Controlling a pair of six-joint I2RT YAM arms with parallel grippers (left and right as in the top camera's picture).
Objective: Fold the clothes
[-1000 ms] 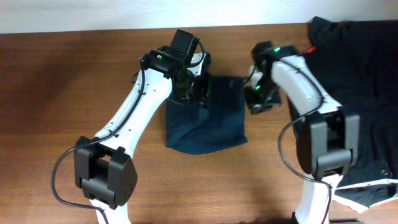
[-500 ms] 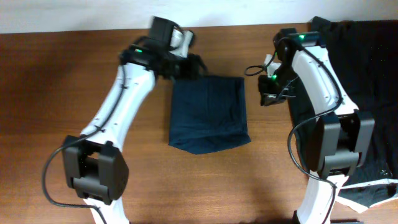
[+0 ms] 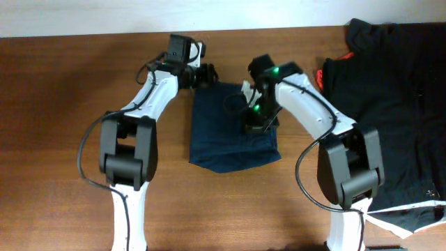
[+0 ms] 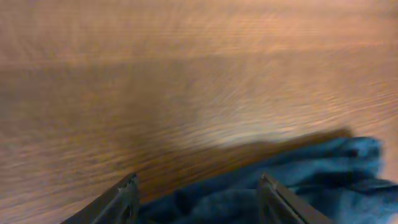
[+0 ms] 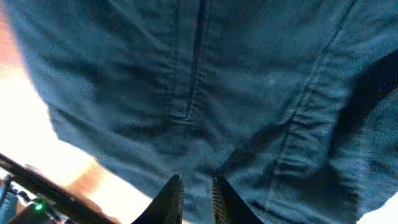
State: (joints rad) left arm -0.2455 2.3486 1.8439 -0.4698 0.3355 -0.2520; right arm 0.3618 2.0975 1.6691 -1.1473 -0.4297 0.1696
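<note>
The navy-blue garment (image 3: 226, 139) lies folded into a rough rectangle on the wooden table (image 3: 70, 139). My left gripper (image 3: 206, 74) is at its far left corner. In the left wrist view the left gripper (image 4: 198, 190) is open, its fingers wide apart just above the blue cloth (image 4: 323, 180). My right gripper (image 3: 254, 124) is down over the garment's right part. In the right wrist view its fingers (image 5: 195, 190) are nearly together against the blue cloth (image 5: 236, 74), close to a seam. A pile of black clothes (image 3: 397, 97) with a red bit (image 3: 321, 75) lies at the right.
The black pile covers the table's right side, with a white edge (image 3: 411, 209) at the near right. The table's far edge runs along a pale wall (image 3: 104, 17). Bare wood lies left of and in front of the navy garment.
My right gripper has swung left from beside the black pile onto the navy garment. My left gripper has moved left and down to the garment's far left corner. The garment has stayed in place.
</note>
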